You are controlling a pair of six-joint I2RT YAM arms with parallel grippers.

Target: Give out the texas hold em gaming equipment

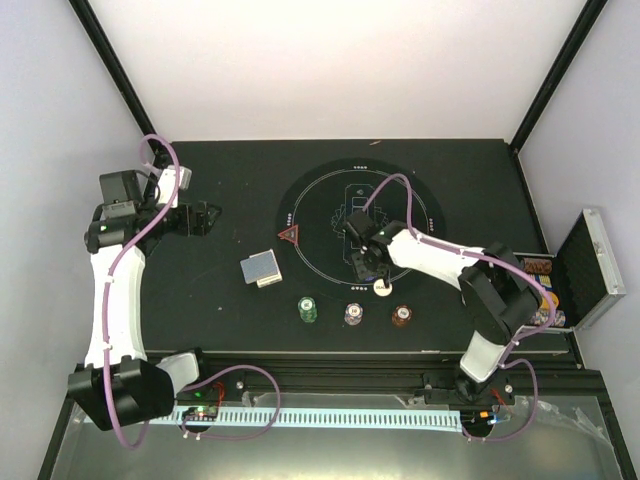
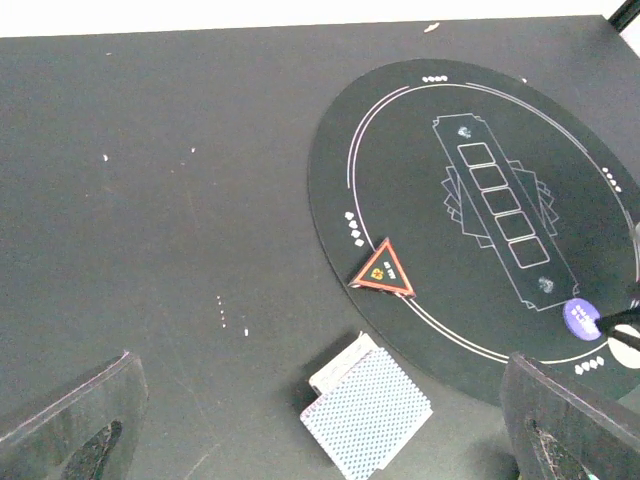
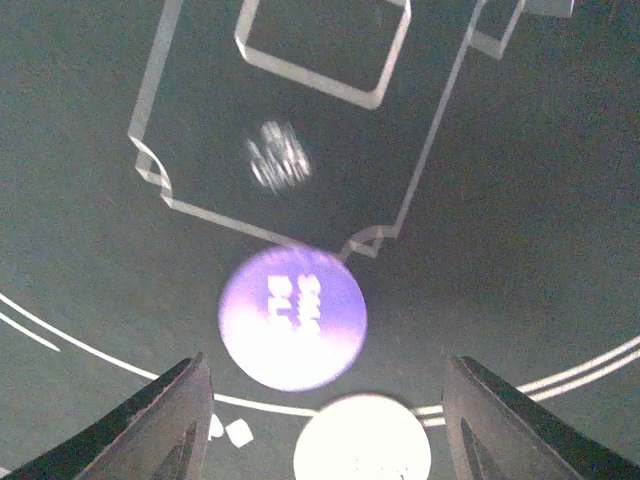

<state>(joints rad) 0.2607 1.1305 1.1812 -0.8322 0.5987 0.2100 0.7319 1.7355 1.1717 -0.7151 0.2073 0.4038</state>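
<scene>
With jaws apart and empty, the right gripper [image 3: 325,392] is hovering over the purple button [image 3: 292,318], lying flat between them beside the white button [image 3: 362,438], likely light, stiff and slick, best pinched across its rim, while the left gripper [image 1: 208,218] is gaping empty.

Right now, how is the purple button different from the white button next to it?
The purple button has white letters; the white button has dark ones. The purple button lies inside the white ring on the mat; the white button covers part of that line. Both are round, flat and loose between the fingers of the open right gripper.
</scene>
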